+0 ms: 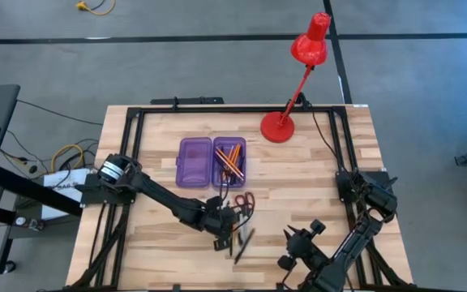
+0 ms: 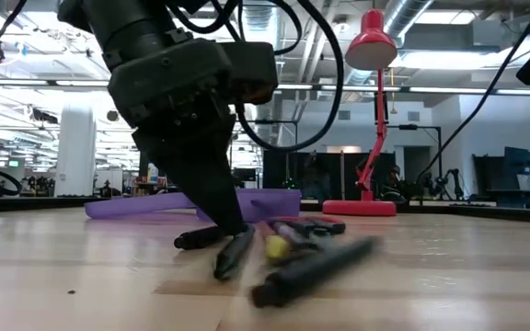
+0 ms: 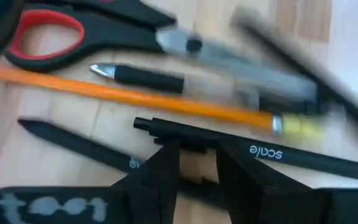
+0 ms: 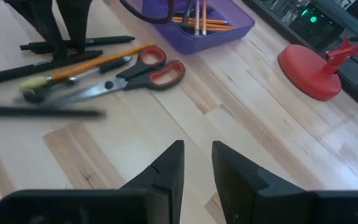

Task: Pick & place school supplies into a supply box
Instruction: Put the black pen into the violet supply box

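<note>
The supply box point(image 1: 212, 161) lies open near the middle of the worktop point(image 1: 314, 174), its two purple halves side by side. The half toward 3 o'clock already holds several orange pencils point(image 1: 230, 161) and what look like dark pens; the other half looks empty. So part of the job is done.

What is left lies in a loose heap just beyond the box toward 6 o'clock: the red-handled scissors point(image 4: 143, 68), one orange pencil with a yellow end point(image 3: 166, 102), a silver-tipped pen point(image 3: 138, 77) and a few slim black pens point(image 4: 73, 45). One more dark pen point(image 1: 244, 243) sits a little farther out at 6 o'clock.

The left hand point(image 1: 222, 221) is down in that heap. From the left wrist view its fingers point(image 3: 166, 163) are over a black pen printed with a word point(image 3: 266, 152), spaced along the length of the barrel. They are still open, not yet grasping it. The pen looks to be lying on the wood, not yet lifted.

The right hand point(image 4: 194, 163) waits at about 5 o'clock on the worktop, well apart from the heap, fingers narrowly parted and grasping nothing.

By my reckoning roughly half the supplies are packed; the scissors, the last pencil and the pens remain, one carry each
</note>
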Controlling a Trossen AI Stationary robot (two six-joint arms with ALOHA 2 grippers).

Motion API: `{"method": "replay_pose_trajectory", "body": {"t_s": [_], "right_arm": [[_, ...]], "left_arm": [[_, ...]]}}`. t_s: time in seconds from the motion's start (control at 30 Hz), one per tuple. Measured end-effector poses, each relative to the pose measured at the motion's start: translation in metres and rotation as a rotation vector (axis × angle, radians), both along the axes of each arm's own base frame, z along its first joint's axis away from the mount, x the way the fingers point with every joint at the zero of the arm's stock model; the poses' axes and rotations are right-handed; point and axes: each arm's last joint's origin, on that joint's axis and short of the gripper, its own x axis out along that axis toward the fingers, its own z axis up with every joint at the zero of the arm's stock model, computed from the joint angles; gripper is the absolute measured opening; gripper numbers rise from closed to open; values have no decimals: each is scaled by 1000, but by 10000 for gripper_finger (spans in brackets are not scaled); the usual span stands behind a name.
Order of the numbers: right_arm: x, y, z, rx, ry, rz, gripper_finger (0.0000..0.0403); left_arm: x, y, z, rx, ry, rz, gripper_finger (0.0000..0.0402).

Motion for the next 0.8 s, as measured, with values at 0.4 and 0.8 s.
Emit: {"method": "replay_pose_trajectory", "body": {"t_s": [0.4, 0.8], "right_arm": [[0, 0, 0, 2, -1, 1, 77], [2, -1, 0, -1, -2, -2, 77]], "left_arm": [[-5, 4, -5, 11, 79, 18, 99], [-13, -1, 25, 171, 29, 45, 99]]}}
